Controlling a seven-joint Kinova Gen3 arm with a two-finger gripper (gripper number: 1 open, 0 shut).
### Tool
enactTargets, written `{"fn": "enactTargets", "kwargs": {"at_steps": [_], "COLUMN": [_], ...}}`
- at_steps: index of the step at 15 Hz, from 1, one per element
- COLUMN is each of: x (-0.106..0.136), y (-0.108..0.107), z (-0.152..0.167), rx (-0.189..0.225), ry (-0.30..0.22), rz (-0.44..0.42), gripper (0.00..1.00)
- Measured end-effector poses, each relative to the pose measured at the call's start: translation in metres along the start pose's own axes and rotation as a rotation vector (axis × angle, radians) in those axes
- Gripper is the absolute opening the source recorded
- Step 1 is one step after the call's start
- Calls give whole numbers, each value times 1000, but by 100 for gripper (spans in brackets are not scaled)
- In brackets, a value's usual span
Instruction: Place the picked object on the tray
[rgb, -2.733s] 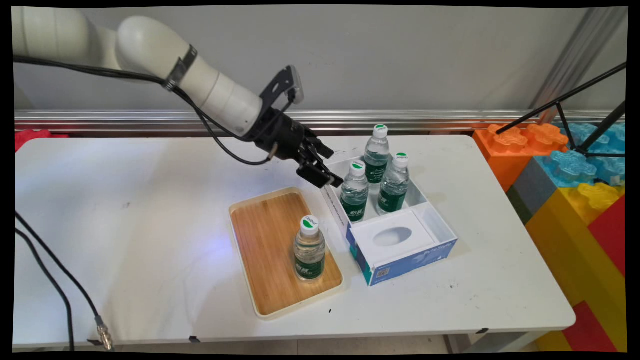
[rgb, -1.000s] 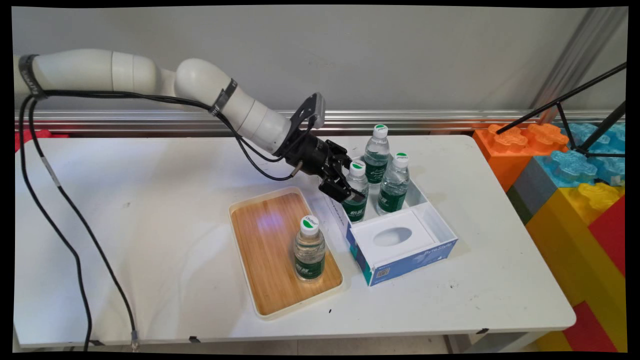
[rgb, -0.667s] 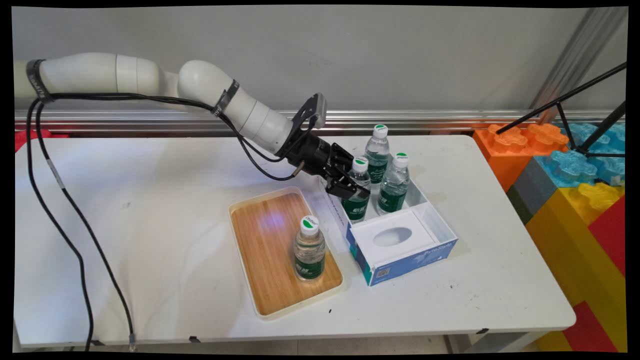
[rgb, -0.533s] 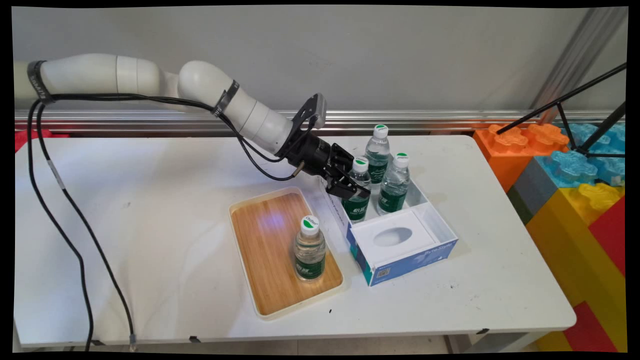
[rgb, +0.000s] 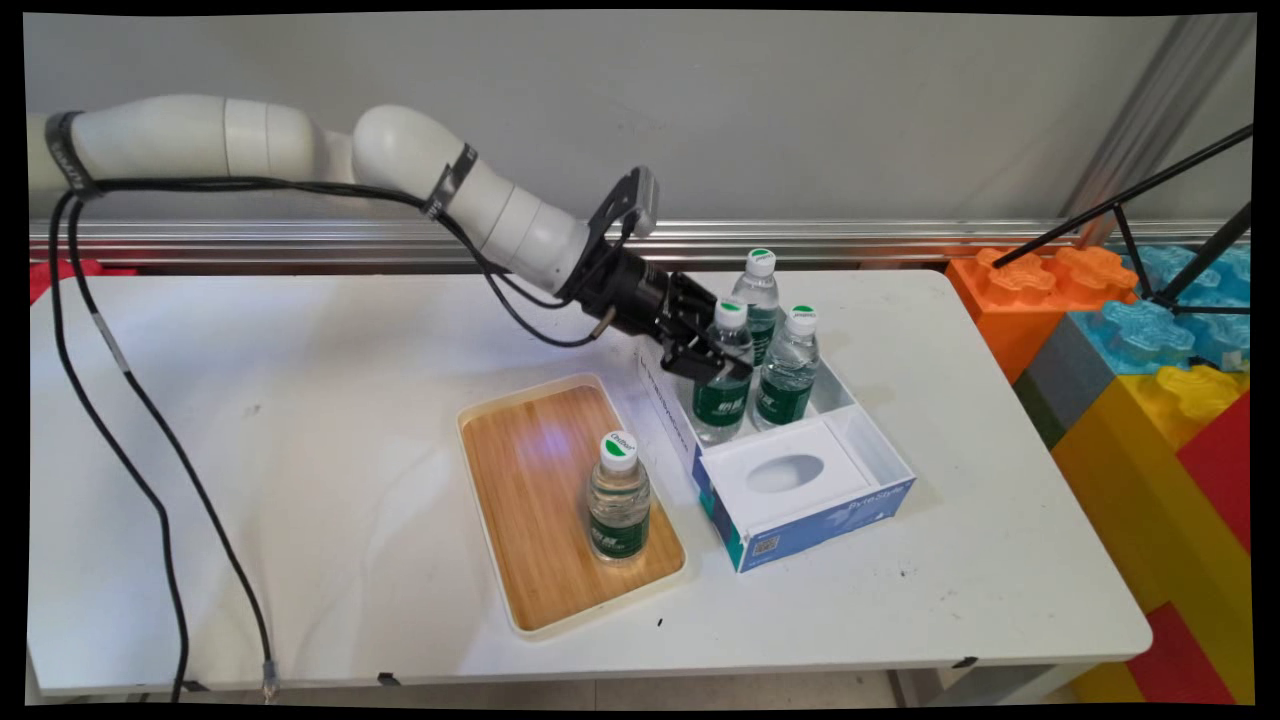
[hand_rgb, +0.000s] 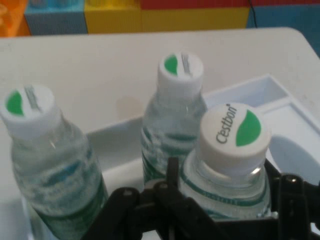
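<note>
4 bottles stand on the tabletop (rgb: 300, 420): 1 on the tray (rgb: 530, 480), 3 in the box (rgb: 800, 510), where the gripper (rgb: 722, 362)'s jaws are clamped on the shoulder of the nearest boxed bottle (rgb: 725, 385), beside the other 2.

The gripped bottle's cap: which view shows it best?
The hand view: the gripped bottle's cap shows large and close up, its Cestbon lettering and green leaf legible. The main view shows that cap only small, beside the gripper, lettering unreadable.
</note>
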Motion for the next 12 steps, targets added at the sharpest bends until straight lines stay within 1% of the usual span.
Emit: {"fn": "enactTargets", "kwargs": {"at_steps": [4,6,9,12], "x": [32,44,63,73], "y": [3,4,6,9], "z": [-22,-34,-63,-99], "rx": [43,61,104,149], "ry": [20,25,28,30], "rz": [6,6,8,-10], "gripper": [0,0,0,0]}}
